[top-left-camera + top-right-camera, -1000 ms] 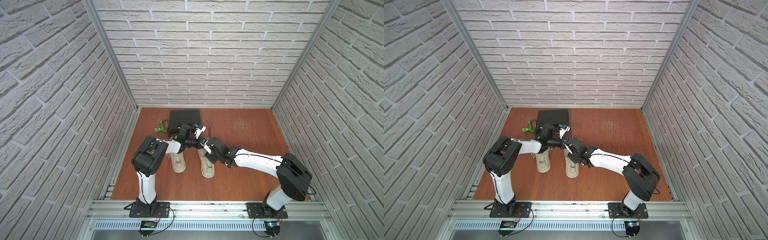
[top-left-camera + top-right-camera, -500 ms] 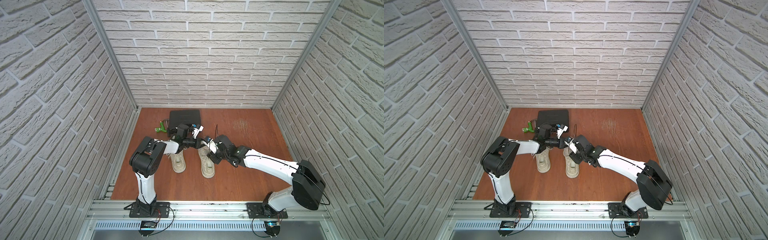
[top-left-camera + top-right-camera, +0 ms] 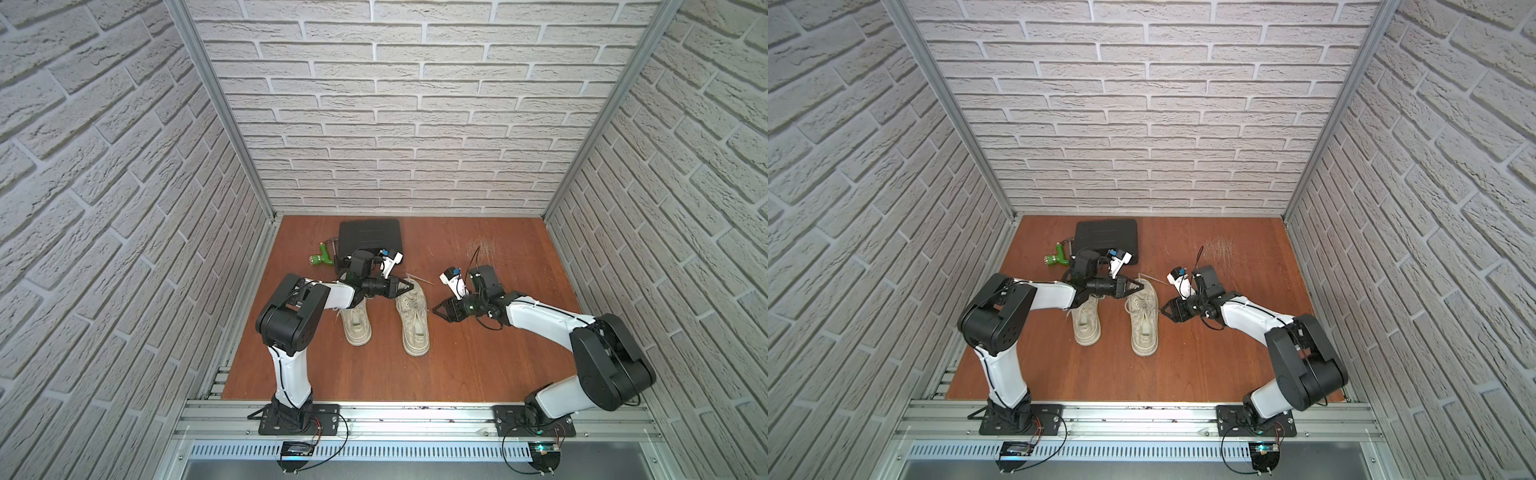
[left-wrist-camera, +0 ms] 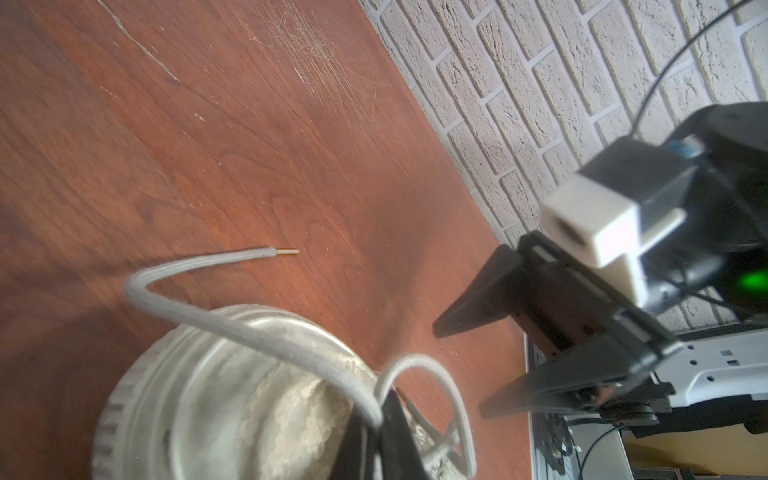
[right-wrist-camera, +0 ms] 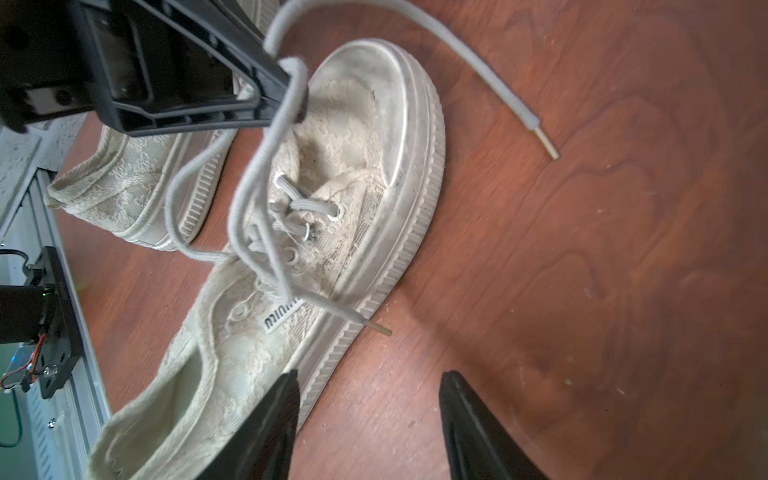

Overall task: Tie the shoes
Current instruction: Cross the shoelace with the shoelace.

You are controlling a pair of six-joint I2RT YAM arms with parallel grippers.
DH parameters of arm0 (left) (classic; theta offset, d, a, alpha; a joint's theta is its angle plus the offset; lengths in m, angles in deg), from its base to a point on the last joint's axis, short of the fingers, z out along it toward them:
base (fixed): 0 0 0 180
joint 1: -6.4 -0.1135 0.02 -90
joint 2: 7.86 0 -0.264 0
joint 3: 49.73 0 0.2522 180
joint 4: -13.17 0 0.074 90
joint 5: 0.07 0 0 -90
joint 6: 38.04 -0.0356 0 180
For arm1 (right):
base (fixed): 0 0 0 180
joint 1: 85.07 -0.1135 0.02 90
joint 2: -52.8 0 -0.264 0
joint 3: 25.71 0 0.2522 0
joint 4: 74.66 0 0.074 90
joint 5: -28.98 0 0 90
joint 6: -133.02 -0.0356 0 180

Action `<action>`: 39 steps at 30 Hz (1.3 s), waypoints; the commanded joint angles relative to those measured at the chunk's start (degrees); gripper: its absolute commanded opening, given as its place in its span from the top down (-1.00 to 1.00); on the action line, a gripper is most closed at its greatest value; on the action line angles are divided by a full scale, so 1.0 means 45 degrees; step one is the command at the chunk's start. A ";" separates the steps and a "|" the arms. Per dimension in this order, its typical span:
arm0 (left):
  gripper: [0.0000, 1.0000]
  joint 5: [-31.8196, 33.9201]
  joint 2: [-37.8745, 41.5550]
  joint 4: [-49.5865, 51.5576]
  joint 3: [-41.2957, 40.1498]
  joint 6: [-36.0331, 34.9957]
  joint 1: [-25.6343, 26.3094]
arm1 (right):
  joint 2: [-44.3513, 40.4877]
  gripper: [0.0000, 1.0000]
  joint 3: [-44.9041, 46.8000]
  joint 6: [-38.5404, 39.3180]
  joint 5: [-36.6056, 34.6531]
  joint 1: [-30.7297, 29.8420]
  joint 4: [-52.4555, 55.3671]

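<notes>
Two off-white shoes lie side by side on the wooden floor, seen in both top views: the left shoe [image 3: 356,324] and the right shoe [image 3: 413,326] [image 3: 1144,328]. My left gripper [image 3: 409,284] [image 3: 1142,286] [image 4: 384,415] hangs over the right shoe's toe [image 4: 187,395], shut on a loop of its cream lace [image 4: 266,332] [image 5: 257,166]. One free lace end [image 5: 498,91] trails onto the floor past the toe. The other end [image 5: 357,318] lies over the sole's edge. My right gripper [image 3: 434,311] [image 3: 1163,309] [image 5: 369,376] stands open beside that shoe, holding nothing.
A black case [image 3: 370,237] lies at the back, with a green tool [image 3: 322,259] beside it. Brick walls close three sides. An aluminium rail [image 3: 415,419] runs along the front. A scratched patch [image 3: 482,245] marks the floor at the back right.
My right arm has drawn back to the right, away from the shoe's laces, and its jaws have widened a little. My left gripper has stayed over the toe, shut on the lace.
</notes>
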 commanded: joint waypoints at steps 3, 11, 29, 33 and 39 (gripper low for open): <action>1.00 0.0089 0.0558 -0.0001 -0.0240 -0.0400 -0.0058 | 0.1535 -0.20 -0.0142 -0.0460 0.1970 0.0118 -0.2460; 1.00 0.0078 0.0522 -0.0006 -0.0180 -0.0364 -0.0033 | 0.2661 -0.18 -0.0488 -0.0469 0.2766 0.0120 -0.2996; 1.00 0.0118 0.0539 0.0059 -0.0141 -0.0347 -0.0031 | 0.3039 0.06 -0.0450 -0.0574 0.4253 0.0120 -0.3191; 1.00 0.0138 0.0520 0.0106 -0.0135 -0.0364 -0.0018 | 0.3088 0.04 -0.0458 -0.0774 0.4537 0.0120 -0.3476; 1.00 0.0138 0.0529 0.0128 -0.0113 -0.0364 0.0003 | 0.3224 0.03 -0.0598 -0.0779 0.4694 0.0115 -0.3508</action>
